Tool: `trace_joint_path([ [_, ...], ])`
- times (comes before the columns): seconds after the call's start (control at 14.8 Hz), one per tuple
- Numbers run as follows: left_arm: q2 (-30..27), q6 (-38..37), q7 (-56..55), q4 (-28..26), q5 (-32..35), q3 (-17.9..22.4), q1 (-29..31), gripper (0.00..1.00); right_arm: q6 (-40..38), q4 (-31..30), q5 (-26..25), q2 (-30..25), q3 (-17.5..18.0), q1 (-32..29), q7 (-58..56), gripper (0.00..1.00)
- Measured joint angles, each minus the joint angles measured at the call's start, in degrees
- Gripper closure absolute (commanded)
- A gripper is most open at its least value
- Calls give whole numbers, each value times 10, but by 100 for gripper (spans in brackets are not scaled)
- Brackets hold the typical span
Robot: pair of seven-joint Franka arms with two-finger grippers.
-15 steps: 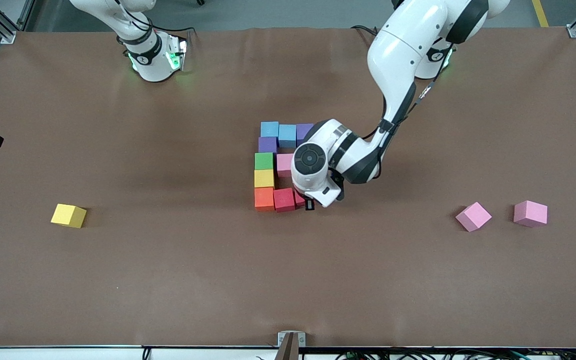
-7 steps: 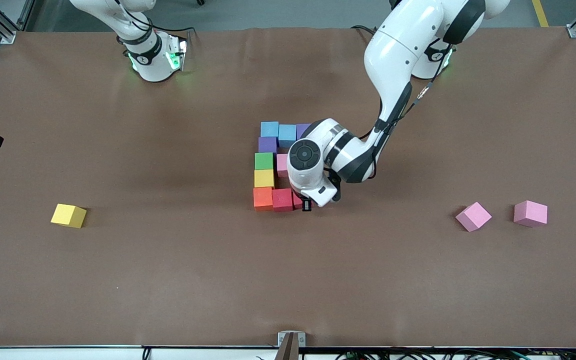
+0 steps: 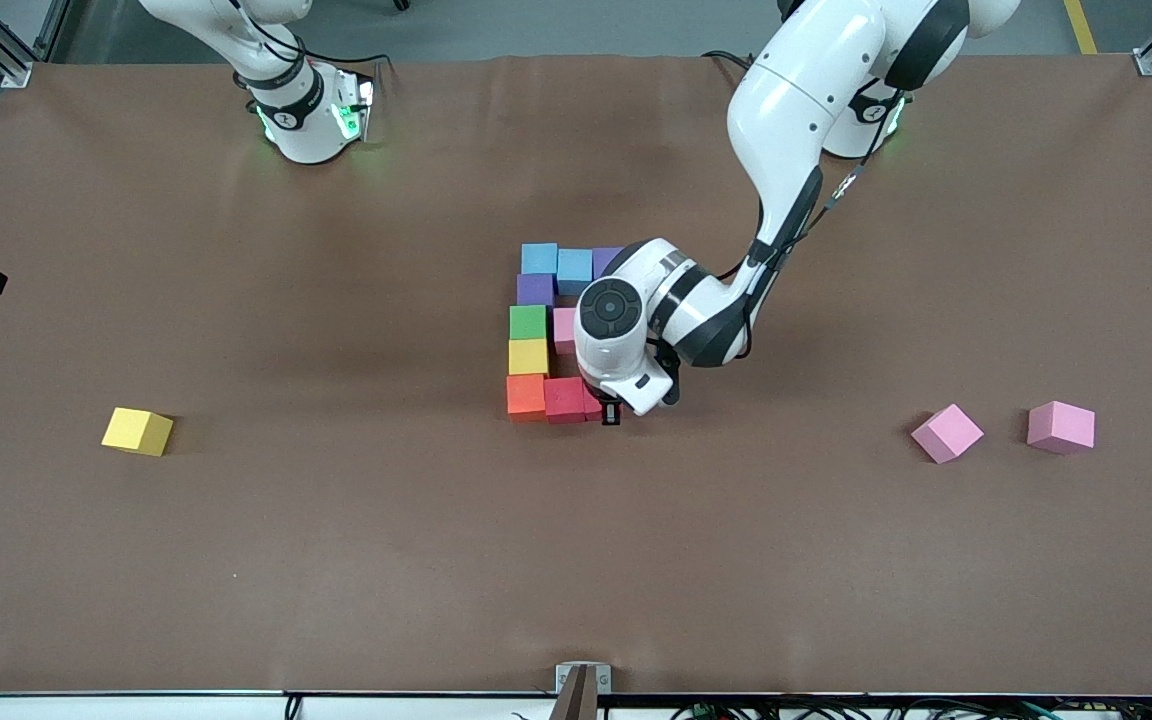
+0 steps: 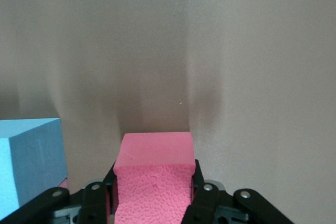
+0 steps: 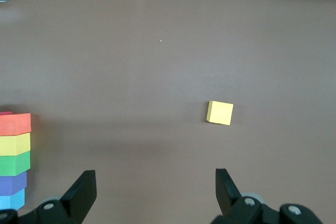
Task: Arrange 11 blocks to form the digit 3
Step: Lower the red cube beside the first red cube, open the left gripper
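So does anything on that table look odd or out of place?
Three loose foam cubes sit apart from the colourful block figure: a yellow cube toward the right arm's end, and two pale pink cubes toward the left arm's end, one turned askew.

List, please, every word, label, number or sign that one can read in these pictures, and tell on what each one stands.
There is no readable text.
Blocks: plain coloured faces, no print.
Brown table cover: no marking.
Right arm's base: a small dark emblem, too small to read.
Left arm's base: a similar emblem, also unreadable.
Left arm's wrist: a round dark cap, no legible letters.
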Motion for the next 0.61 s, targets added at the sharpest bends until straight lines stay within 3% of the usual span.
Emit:
trace_joint_path([
  [0.14,0,0,1,0,0,0,0,88,0,0,0,0,0,0,0,0],
  [0.27,0,1,10,0,0,0,0,74,0,0,0,0,0,0,0,0],
  [0.34,0,2,14,0,0,0,1,56,0,0,0,0,0,0,0,0],
  [0.47,0,3,16,0,0,0,1,1,0,0,0,0,0,0,0,0],
  [0.61,1,4,20,0,0,0,2,0,0,0,0,0,0,0,0,0],
])
